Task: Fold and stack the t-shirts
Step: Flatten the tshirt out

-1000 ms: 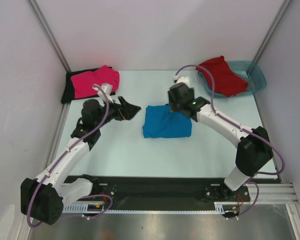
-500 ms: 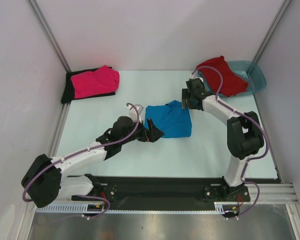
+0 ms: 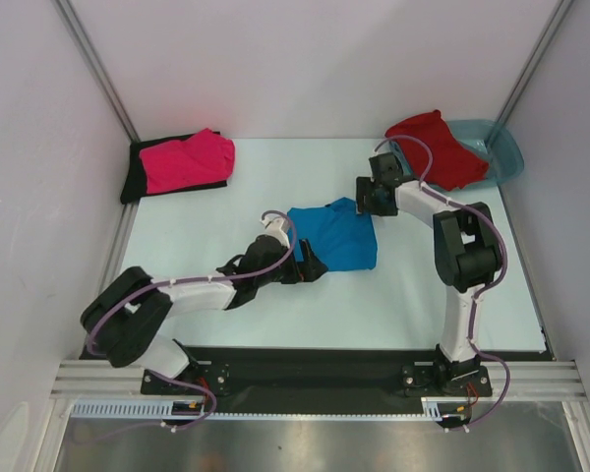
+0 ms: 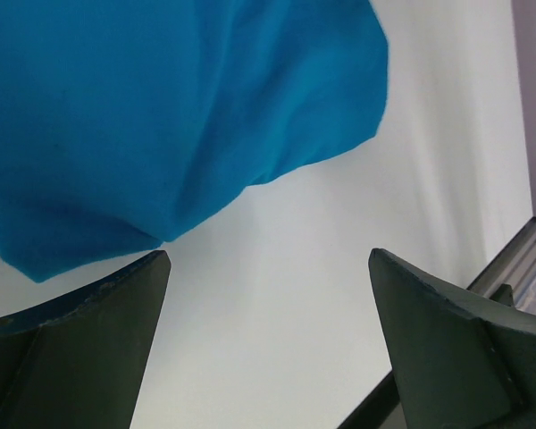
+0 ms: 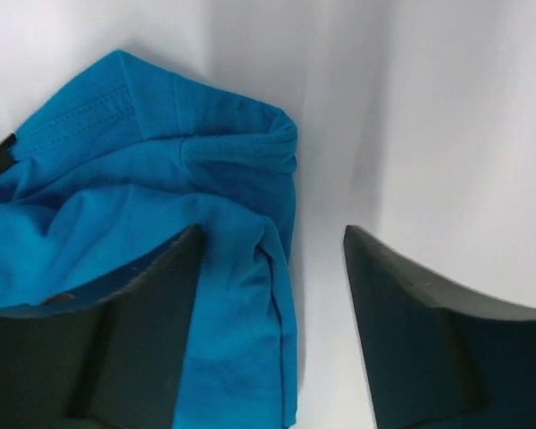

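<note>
A folded blue t-shirt (image 3: 334, 238) lies mid-table. My left gripper (image 3: 312, 267) stands open, low at the shirt's near-left corner. In the left wrist view the blue t-shirt (image 4: 161, 116) fills the top, and only bare table shows between the left gripper (image 4: 269, 255) fingers. My right gripper (image 3: 363, 204) is open at the far-right corner. In the right wrist view the right gripper (image 5: 272, 230) straddles the folded edge of the blue t-shirt (image 5: 116, 188) without pinching it. A hot pink t-shirt (image 3: 189, 161) lies on a black t-shirt (image 3: 136, 183) at the far left. A red t-shirt (image 3: 435, 147) hangs over the tub.
A translucent teal tub (image 3: 508, 157) stands at the far right corner under the red shirt. Grey walls and metal posts close in the table on three sides. The black rail (image 3: 305, 369) with the arm bases runs along the near edge.
My left arm swung from beside the pink shirt down to the blue shirt's near-left corner. My right gripper came down at the blue shirt's far-right corner.
</note>
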Available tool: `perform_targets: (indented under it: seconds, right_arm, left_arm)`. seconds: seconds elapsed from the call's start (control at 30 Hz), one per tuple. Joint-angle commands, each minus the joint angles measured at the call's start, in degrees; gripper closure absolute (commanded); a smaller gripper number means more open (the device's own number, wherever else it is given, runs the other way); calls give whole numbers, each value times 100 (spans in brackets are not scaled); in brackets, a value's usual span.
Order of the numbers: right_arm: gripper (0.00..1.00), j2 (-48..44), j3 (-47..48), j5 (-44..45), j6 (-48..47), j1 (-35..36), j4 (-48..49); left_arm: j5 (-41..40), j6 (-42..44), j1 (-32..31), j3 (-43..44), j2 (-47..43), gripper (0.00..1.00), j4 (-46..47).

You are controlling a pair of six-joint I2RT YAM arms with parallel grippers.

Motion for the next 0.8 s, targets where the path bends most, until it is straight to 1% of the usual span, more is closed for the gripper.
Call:
perform_targets:
  seconds: [0.0, 0.03, 0.07, 0.13, 0.17, 0.23, 0.27, 0.3, 0.37, 0.4, 0.43, 0.47, 0.53, 0.57, 0.6, 0.63, 0.7, 0.73, 0.77]
  right_arm:
    - [34, 113, 254, -444, -91, -73, 84]
    - [39, 156, 237, -550, -73, -91, 84]
    - [52, 166, 167, -612, -82, -108, 67]
    - [71, 79, 27, -682, -91, -117, 110]
    - [86, 17, -105, -709, -91, -109, 154]
    - [96, -167, -535, -753, -47, -109, 224]
    - [100, -429, -711, -753, -21, -108, 277]
    - [100, -571, -1130, -736, 66, -108, 312]
    - [100, -905, -1545, -718, 129, -91, 426]
    - [100, -1220, -1956, -700, 172, -13, 453]
    - [100, -1397, -2135, -631, 182, 40, 427]
    - [100, -1555, -2328, -587, 190, 102, 409]
    - [100, -2012, -2810, -568, 269, 383, 313]
    - [100, -2162, -2961, -542, 330, 540, 269]
    - [100, -2503, -3093, -499, 392, 707, 242]
    - [100, -2654, -3373, -350, 584, 1135, 146]
    - [100, -3075, -3577, -331, 805, 1559, 58]
    - [100, -3199, -3665, -192, 962, 2031, -3]
    - [100, -3305, -3787, -156, 1225, 2227, -21]
  left_arm:
    - [101, -360, -62, 50, 400, 0, 696]
    - [119, -369, -62, 85, 645, 0, 741]
    - [111, -404, -62, 111, 743, 0, 750]
    - [111, -414, -62, 173, 1015, 0, 820]
    - [50, -422, -53, 199, 1077, 0, 777]
    - [-30, -405, -18, 226, 1174, 0, 768]
    - [-65, -396, 43, 234, 1218, 0, 707]
    - [-83, -378, 96, 226, 1219, 0, 654]
    - [-171, -256, 297, 252, 1210, 0, 522]
    - [-171, -203, 377, 304, 1192, 0, 417]
    - [-162, -150, 482, 331, 1184, 0, 338]
    - [-136, -63, 718, 349, 1157, 0, 276]
    - [-74, 43, 965, 392, 1061, 0, 171]
    - [-22, 165, 1201, 419, 1026, 0, 118]
    - [-4, 245, 1317, 550, 964, 0, -30]
    - [5, 429, 1422, 647, 938, 0, -145]
    - [-21, 658, 1643, 1005, 885, 0, -469]
    - [-56, 903, 1695, 1173, 885, 0, -611]
    - [-83, 1027, 1739, 1340, 893, 0, -734]
